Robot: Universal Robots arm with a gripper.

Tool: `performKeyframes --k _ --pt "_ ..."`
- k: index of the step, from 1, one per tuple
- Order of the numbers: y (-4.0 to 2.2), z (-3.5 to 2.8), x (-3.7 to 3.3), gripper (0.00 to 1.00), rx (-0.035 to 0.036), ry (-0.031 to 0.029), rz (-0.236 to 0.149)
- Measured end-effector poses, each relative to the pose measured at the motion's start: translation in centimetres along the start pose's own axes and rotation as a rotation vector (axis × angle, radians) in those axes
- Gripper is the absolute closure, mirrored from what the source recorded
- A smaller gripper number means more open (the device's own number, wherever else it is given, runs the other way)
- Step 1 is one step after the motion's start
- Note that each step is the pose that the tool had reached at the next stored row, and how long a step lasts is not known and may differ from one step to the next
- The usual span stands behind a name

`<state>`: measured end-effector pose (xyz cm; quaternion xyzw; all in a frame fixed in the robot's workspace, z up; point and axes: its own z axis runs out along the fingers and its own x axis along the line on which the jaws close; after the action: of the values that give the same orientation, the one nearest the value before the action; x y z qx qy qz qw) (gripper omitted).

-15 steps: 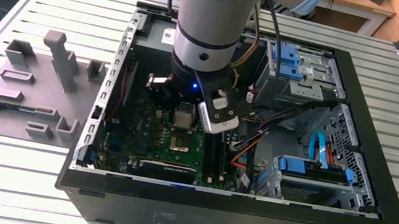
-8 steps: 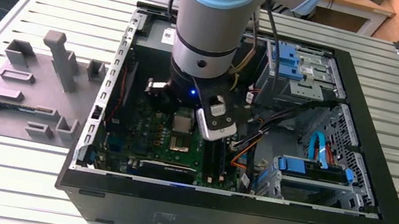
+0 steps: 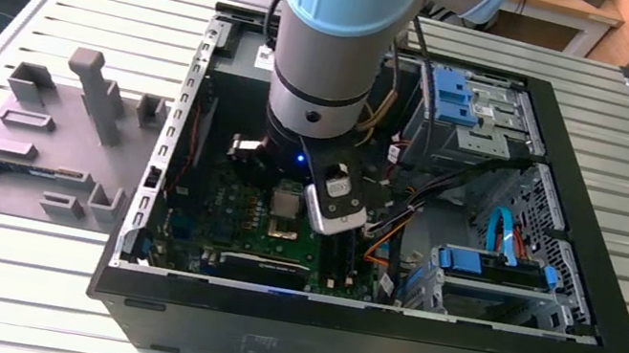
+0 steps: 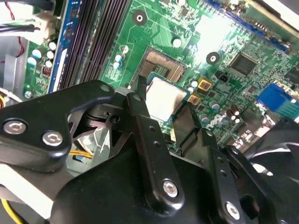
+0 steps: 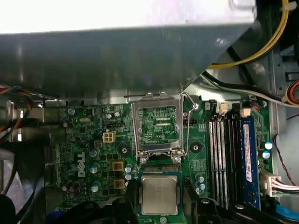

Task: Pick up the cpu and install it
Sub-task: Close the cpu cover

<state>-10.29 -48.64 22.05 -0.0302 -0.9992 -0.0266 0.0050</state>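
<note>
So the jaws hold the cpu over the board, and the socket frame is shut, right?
No: the frame stands open, as the first wrist view shows. The jaws do hold the cpu over the board.

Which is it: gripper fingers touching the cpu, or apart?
Touching. In the second wrist view the fingers meet opposite edges of the cpu, no gap.

The arm [image 3: 326, 52] was a silver-grey tube capped pale blue; above the gripper [image 4: 163, 99] sat a black wrist [image 3: 289, 138] with a blue light [image 3: 301, 159]; black links [image 4: 149, 140] bore silver screws [image 4: 170, 188].
</note>
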Motion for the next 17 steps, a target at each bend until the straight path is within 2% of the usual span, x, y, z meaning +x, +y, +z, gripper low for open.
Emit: performKeyframes --k 1,2,5,11,17 --pt "-0.09 0.1 -0.02 0.53 -0.0001 -0.0001 0.001" --pt "-0.28 0.53 -0.2 0.53 -0.0001 -0.0001 0.003" --pt "-0.32 0.94 -0.43 0.53 -0.0002 -0.0002 0.003" --pt "-0.36 1.09 -0.47 0.53 0.0002 -0.0002 0.003" --pt "-0.67 1.59 -0.48 0.53 0.0001 -0.0003 0.003"
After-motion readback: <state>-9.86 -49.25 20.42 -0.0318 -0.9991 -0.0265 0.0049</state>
